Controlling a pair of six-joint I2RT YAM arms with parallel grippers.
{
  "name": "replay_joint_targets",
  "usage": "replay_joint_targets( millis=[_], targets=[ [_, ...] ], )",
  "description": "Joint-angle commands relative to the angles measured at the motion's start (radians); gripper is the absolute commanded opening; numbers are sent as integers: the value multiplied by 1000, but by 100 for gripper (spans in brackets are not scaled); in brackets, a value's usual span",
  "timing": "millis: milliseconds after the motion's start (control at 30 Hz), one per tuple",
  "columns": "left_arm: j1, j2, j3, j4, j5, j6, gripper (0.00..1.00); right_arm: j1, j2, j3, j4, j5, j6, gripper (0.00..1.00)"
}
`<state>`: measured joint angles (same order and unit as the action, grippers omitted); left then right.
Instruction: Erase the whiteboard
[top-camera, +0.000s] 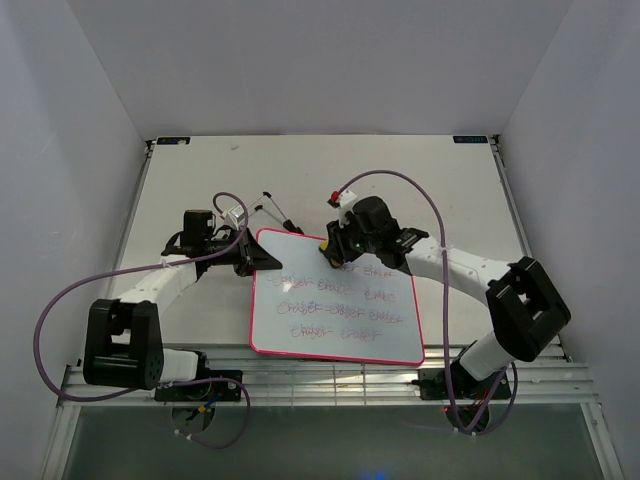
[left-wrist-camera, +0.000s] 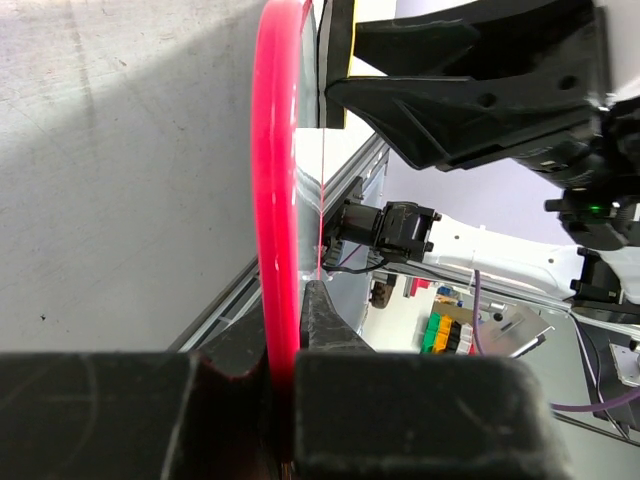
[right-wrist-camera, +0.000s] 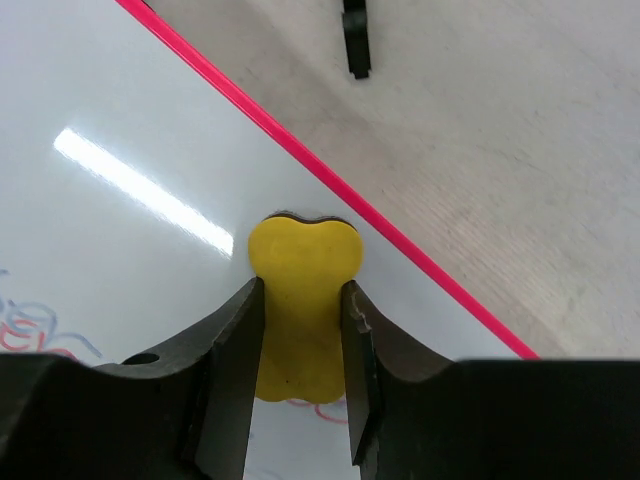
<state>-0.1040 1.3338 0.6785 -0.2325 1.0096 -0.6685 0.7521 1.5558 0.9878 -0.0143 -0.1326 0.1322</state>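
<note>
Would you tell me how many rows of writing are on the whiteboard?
4 rows, stacked down the whiteboard: one just under the right gripper, three below it toward the near edge. The gripper may hide more.

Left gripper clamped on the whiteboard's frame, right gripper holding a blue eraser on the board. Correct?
One thing is off: the eraser is yellow, not blue. The right wrist view shows it held by the right gripper on the board. The left gripper is clamped on the frame of the whiteboard, as you said.

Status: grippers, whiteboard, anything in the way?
Left gripper shut on edge of pink-framed whiteboard. Right gripper shut on yellow eraser block, at board edge. Red writing unerased. Nothing blocking.
</note>
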Motion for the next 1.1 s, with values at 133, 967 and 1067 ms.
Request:
replay_joint_targets(
  millis=[133,967,1067],
  targets=[
    [3,-58,13,88,-98,78,0,19,-3,-101,-86,-74,55,25],
    [3,-68,10,64,-128,92,0,-316,-200,-440,-246,39,230,25],
    [3,-65,10,64,-123,90,0,-385,-243,-474,-266,16,208,25]
  ],
)
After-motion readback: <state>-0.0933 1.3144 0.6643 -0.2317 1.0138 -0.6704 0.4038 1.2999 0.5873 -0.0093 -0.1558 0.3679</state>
